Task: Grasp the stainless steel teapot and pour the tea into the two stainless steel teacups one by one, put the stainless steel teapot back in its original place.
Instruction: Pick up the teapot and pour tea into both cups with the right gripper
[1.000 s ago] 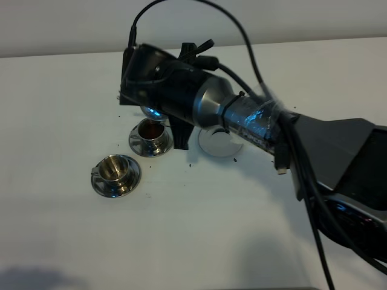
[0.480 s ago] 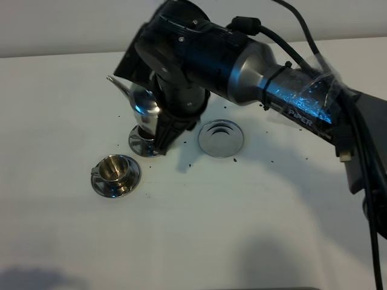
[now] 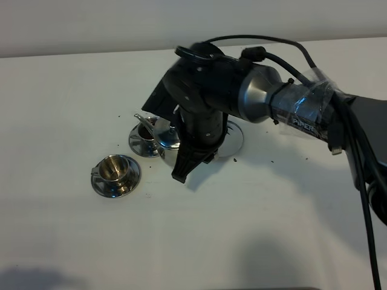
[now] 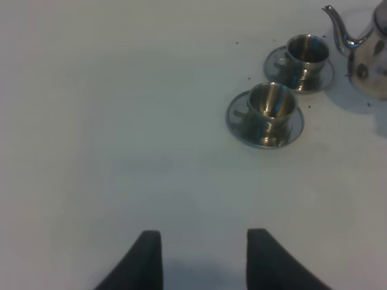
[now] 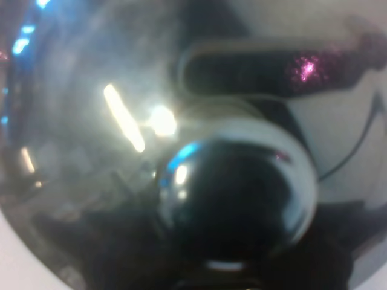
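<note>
Here the right gripper (image 3: 181, 169), reaching across the white table (image 3: 72, 84), clasped the stainless steel teapot (image 3: 167, 138). The pot stood upright between the farther teacup (image 3: 143, 138) and the round steel disc (image 3: 234, 139), its spout (image 3: 143, 119) above that cup. The nearer teacup (image 3: 115, 172) sat apart on its saucer (image 3: 100, 184). The left gripper (image 4: 204, 260) hovered over bare table, fingers spread.

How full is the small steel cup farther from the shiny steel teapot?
Empty: the small steel cup shows a bare brassy inside, no dark tea, in the high and left wrist views.
</note>
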Robot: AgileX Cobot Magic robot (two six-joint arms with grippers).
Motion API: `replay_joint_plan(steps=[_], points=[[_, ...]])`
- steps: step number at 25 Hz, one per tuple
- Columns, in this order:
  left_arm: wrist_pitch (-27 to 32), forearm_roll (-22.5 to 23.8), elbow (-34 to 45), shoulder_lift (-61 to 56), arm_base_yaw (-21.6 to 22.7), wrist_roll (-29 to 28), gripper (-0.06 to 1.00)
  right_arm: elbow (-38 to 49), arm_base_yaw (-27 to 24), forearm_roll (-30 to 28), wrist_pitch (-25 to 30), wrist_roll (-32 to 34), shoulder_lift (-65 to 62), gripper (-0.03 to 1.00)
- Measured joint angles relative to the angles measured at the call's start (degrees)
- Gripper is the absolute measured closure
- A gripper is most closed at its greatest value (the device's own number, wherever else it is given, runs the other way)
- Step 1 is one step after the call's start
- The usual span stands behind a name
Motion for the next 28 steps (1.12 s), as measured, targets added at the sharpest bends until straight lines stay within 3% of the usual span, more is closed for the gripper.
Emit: replay_joint_plan(steps=[7, 21, 24, 28], points=[[0.0, 0.0, 0.0, 0.0, 0.0, 0.0, 0.58, 1.6, -0.3, 0.9, -4.5, -0.1, 0.0, 0.79], [0.0, 0.0, 0.0, 0.0, 0.0, 0.0, 0.58, 1.7, -0.5, 2.6, -2.3, -1.6, -0.6, 0.79], [0.0, 0.0, 0.0, 0.0, 0.0, 0.0, 0.58, 1.7, 0.1, 0.5, -0.2, -3.5, -2.9, 0.79], [0.0, 0.0, 0.0, 0.0, 0.0, 0.0, 0.58, 1.7, 4.2, -7.7, 0.6, -4.4, -3.9, 0.79]])
